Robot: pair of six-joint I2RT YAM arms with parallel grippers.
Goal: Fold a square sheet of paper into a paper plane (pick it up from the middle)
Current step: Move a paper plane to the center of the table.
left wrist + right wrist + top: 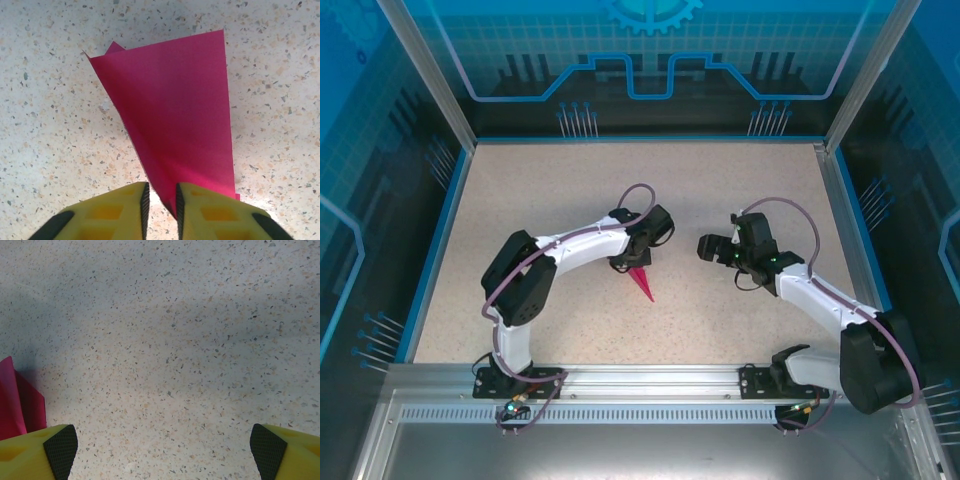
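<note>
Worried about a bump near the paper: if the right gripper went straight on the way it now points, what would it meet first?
Likely the bare tabletop: the right gripper points down at its speckled surface, with the paper plane off to one side of that line.

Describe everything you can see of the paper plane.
The paper plane is plain magenta-pink paper, matte and unmarked, folded into a tapering wedge with layered flaps peeking out at its corners. It lies on the speckled table near the centre. Its middle sits between the jaws of the left gripper, which stand nearly shut; whether they pinch it is unclear.
</note>
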